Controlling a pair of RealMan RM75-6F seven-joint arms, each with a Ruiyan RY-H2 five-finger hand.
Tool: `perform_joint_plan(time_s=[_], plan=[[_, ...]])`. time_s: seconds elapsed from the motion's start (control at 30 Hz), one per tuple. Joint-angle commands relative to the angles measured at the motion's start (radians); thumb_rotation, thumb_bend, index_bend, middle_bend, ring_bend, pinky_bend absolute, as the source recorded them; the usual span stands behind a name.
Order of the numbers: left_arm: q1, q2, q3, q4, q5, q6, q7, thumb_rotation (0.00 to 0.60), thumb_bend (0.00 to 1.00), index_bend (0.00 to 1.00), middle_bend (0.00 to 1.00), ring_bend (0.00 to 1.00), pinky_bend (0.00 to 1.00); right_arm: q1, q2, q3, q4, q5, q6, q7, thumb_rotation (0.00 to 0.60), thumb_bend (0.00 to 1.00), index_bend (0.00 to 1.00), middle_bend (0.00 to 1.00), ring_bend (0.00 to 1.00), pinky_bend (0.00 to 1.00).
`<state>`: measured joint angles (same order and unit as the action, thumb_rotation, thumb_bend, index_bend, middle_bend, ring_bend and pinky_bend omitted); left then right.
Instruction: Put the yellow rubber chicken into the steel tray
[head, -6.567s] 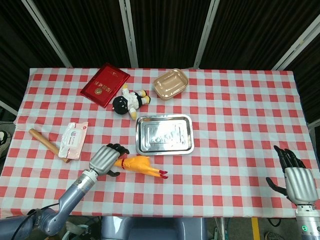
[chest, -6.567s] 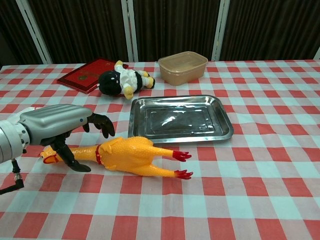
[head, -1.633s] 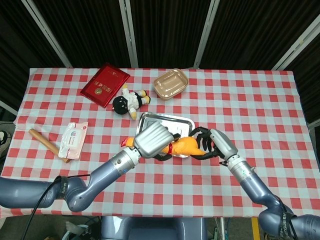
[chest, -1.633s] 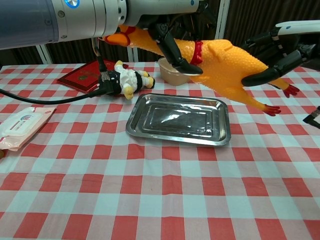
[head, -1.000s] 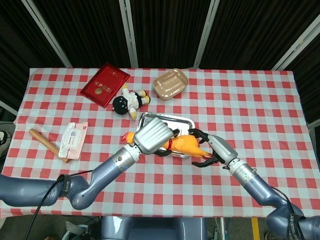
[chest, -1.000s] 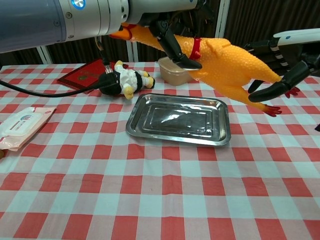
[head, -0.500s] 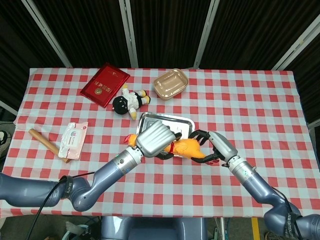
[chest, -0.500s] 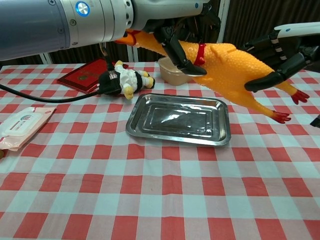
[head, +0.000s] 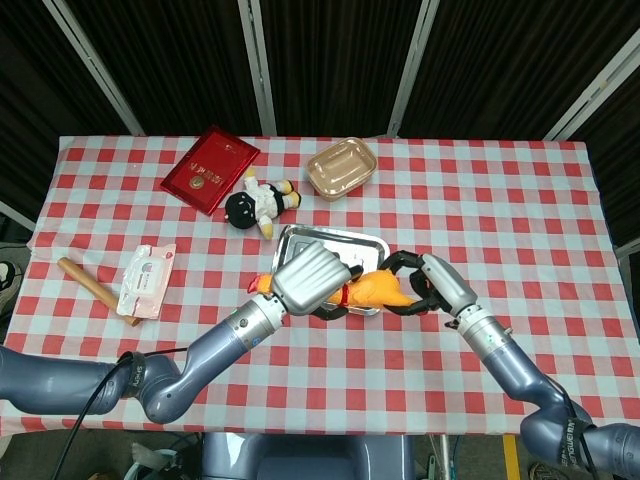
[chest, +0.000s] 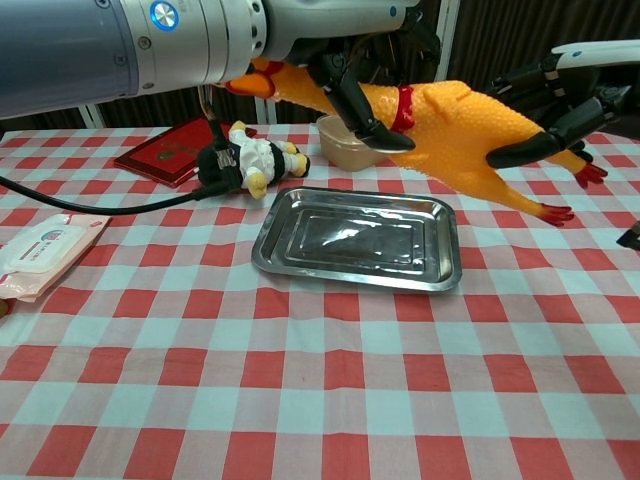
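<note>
The yellow rubber chicken (chest: 460, 125) hangs in the air above the steel tray (chest: 350, 242), tilted with its red feet down to the right. My left hand (chest: 345, 75) grips its neck by the red collar. My right hand (chest: 560, 100) wraps dark fingers over and under its rear end. In the head view the left hand (head: 308, 278) covers the chicken's front, the orange body (head: 380, 289) shows between both hands, and the right hand (head: 425, 280) curls around its tail. The tray (head: 330, 240) lies flat with nothing in it, partly hidden by the hands.
A black-and-white plush toy (head: 258, 203) lies behind the tray on the left. A beige plastic container (head: 341, 168) and a red book (head: 210, 169) sit further back. A wipes pack (head: 147, 280) and a wooden stick (head: 90, 285) lie at the left.
The left hand has lifted the chicken off the cloth and carried it over the tray. In the last second the right hand has closed around its rear end and the chicken tilted slightly.
</note>
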<state>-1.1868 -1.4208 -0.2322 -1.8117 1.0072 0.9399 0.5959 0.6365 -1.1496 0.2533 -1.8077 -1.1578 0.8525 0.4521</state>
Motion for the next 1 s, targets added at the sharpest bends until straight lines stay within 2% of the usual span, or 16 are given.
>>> perform_joint_plan(time_s=[0.03, 0.17, 0.23, 0.27, 0.3, 0.33, 0.37, 0.47, 0.57, 0.6, 0.7, 1.0], plan=[[-0.001, 0.000, 0.000, 0.001, -0.002, 0.000, 0.001, 0.600, 0.56, 0.62, 0.66, 0.59, 0.76, -0.002, -0.002, 0.001, 0.002, 0.002, 0.004, -0.006, 0.600, 0.82, 1.00, 0.81, 0.90, 0.88], [-0.002, 0.000, -0.001, 0.003, -0.005, 0.001, 0.000, 0.600, 0.56, 0.62, 0.66, 0.59, 0.76, -0.007, -0.003, 0.000, 0.000, -0.001, 0.011, -0.009, 0.600, 0.82, 0.98, 0.81, 0.86, 0.87], [-0.002, 0.000, -0.001, 0.004, -0.006, 0.003, 0.000, 0.600, 0.56, 0.62, 0.66, 0.59, 0.76, -0.009, -0.001, -0.001, -0.001, -0.006, 0.009, -0.007, 0.600, 0.81, 0.90, 0.77, 0.78, 0.80], [-0.002, 0.001, -0.001, 0.005, -0.007, 0.003, 0.000, 0.600, 0.56, 0.62, 0.66, 0.59, 0.76, -0.010, 0.000, -0.003, 0.000, -0.012, 0.008, -0.008, 0.600, 0.78, 0.80, 0.71, 0.70, 0.73], [-0.002, 0.002, -0.001, 0.006, -0.008, 0.003, 0.000, 0.600, 0.56, 0.61, 0.66, 0.59, 0.76, -0.010, 0.003, -0.005, -0.001, -0.020, 0.004, -0.007, 0.600, 0.71, 0.66, 0.62, 0.60, 0.63], [-0.002, 0.002, 0.000, 0.006, -0.007, 0.004, 0.000, 0.600, 0.56, 0.61, 0.66, 0.59, 0.76, -0.010, 0.006, -0.008, -0.002, -0.028, 0.000, -0.004, 0.600, 0.64, 0.57, 0.55, 0.54, 0.56], [-0.001, 0.002, 0.000, 0.007, -0.007, 0.006, 0.001, 0.600, 0.56, 0.61, 0.66, 0.59, 0.76, -0.011, 0.010, -0.011, -0.003, -0.037, -0.005, -0.002, 0.600, 0.53, 0.44, 0.46, 0.43, 0.43], [0.001, 0.000, 0.001, 0.013, -0.004, 0.012, 0.000, 0.600, 0.55, 0.61, 0.66, 0.59, 0.76, -0.010, 0.032, -0.024, -0.006, -0.087, -0.032, 0.023, 0.600, 0.28, 0.16, 0.25, 0.22, 0.20], [0.002, -0.003, 0.002, 0.019, -0.002, 0.016, -0.002, 0.600, 0.55, 0.61, 0.66, 0.59, 0.75, -0.010, 0.049, -0.031, -0.006, -0.122, -0.050, 0.054, 0.600, 0.13, 0.01, 0.08, 0.08, 0.09], [0.003, -0.004, 0.003, 0.021, 0.000, 0.017, -0.003, 0.600, 0.55, 0.61, 0.66, 0.59, 0.75, -0.008, 0.055, -0.033, -0.007, -0.131, -0.056, 0.062, 0.600, 0.09, 0.00, 0.04, 0.03, 0.06], [0.006, -0.006, 0.004, 0.026, 0.005, 0.019, -0.010, 0.600, 0.55, 0.61, 0.66, 0.59, 0.75, -0.006, 0.069, -0.039, -0.005, -0.158, -0.068, 0.082, 0.600, 0.03, 0.00, 0.00, 0.00, 0.02], [0.044, -0.015, 0.014, 0.058, 0.080, 0.046, -0.090, 0.600, 0.54, 0.61, 0.66, 0.59, 0.75, -0.035, 0.093, -0.048, 0.028, -0.187, -0.009, 0.083, 0.600, 0.03, 0.00, 0.00, 0.00, 0.00]])
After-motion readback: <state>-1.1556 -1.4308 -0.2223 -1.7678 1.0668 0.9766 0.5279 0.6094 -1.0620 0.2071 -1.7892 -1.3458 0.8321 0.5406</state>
